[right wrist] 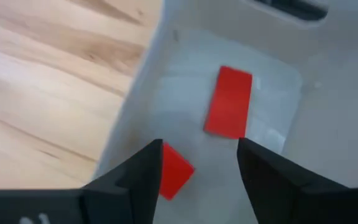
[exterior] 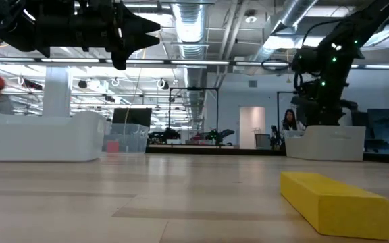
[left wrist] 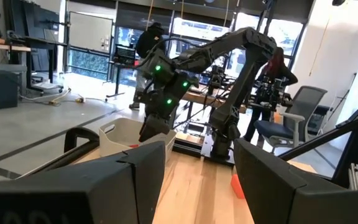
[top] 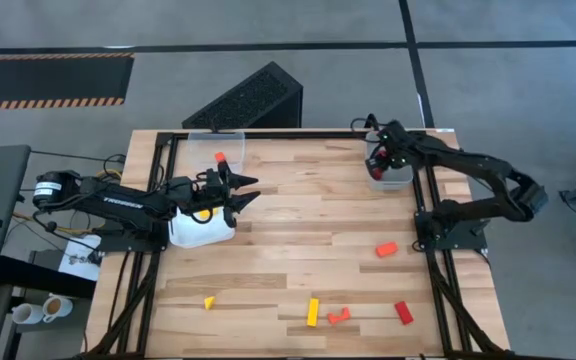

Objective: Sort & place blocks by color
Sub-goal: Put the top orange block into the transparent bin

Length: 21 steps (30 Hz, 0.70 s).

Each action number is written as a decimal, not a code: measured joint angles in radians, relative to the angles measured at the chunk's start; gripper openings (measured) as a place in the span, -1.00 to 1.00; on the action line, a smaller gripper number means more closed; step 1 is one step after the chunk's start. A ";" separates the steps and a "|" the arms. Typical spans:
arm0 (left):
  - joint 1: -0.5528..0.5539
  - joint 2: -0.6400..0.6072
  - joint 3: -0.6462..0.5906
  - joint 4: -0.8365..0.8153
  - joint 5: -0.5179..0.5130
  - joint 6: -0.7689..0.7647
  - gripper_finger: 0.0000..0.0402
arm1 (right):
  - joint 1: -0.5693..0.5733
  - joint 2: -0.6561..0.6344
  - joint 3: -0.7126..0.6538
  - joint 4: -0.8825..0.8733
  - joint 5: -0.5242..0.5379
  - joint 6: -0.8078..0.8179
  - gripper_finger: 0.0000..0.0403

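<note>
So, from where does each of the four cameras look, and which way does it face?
High: above, straight down on the wooden table; both arms show.
Low: table height, across a yellow bar block; arms come in above.
Left wrist: level from the open left pincer toward the right arm.
Right wrist: down past the open right pincer into a white bin with a flat red block.
Shared: high and left wrist views show that bin.

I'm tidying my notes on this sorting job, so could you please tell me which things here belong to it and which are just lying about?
Belonging:
loose blocks: yellow bar, yellow wedge, red bar, orange block
red blocks in the right bin
left bin
right hand, open over its bin

Lying about:
black box
cups
</note>
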 joint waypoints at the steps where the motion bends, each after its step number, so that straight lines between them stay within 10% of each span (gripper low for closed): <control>1: 0.000 0.000 0.000 0.000 0.000 0.000 -0.11 | 0.010 -0.024 0.000 0.000 0.000 -0.001 0.14; 11: 0.000 0.000 0.000 -0.001 0.000 0.004 -0.11 | 0.425 -0.262 0.001 0.148 0.025 -0.072 0.11; 21: 0.000 0.000 0.000 -0.001 -0.001 -0.001 -0.11 | 0.790 -0.230 0.002 0.092 0.160 -0.231 0.09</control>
